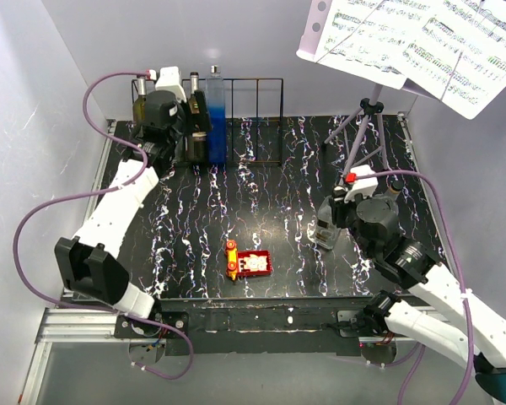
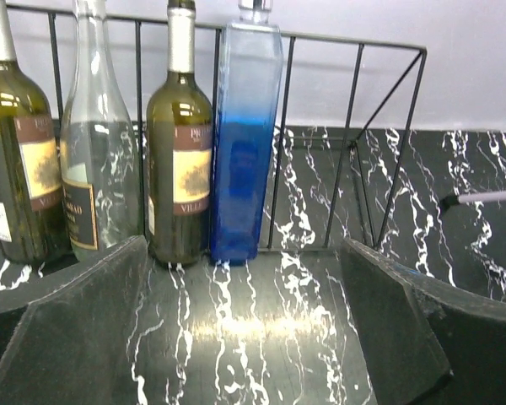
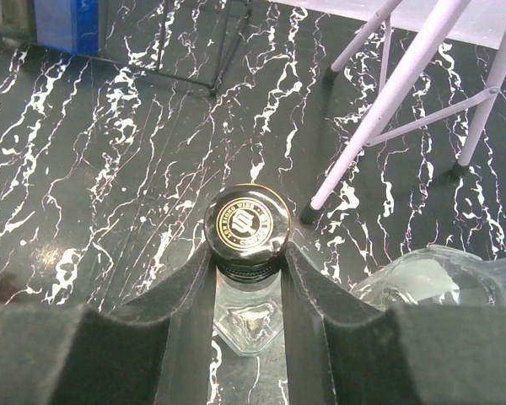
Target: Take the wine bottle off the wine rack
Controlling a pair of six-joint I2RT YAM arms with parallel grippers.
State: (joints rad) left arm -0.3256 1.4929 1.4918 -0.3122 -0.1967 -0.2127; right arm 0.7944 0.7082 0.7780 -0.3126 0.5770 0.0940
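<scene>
The wine rack is a low black wire frame at the back of the table. In its left slots stand a green bottle, a clear bottle, a second green bottle and a square blue bottle. My left gripper is open and empty just in front of these bottles; its wrist view shows it high over the table, facing the blue bottle. My right gripper is shut on the neck of a clear, black-capped wine bottle, held upright away from the rack.
A music stand's tripod with sheet music stands at the back right; its pale legs are close behind the held bottle. A small red toy lies near the front centre. The rack's right slots hold nothing.
</scene>
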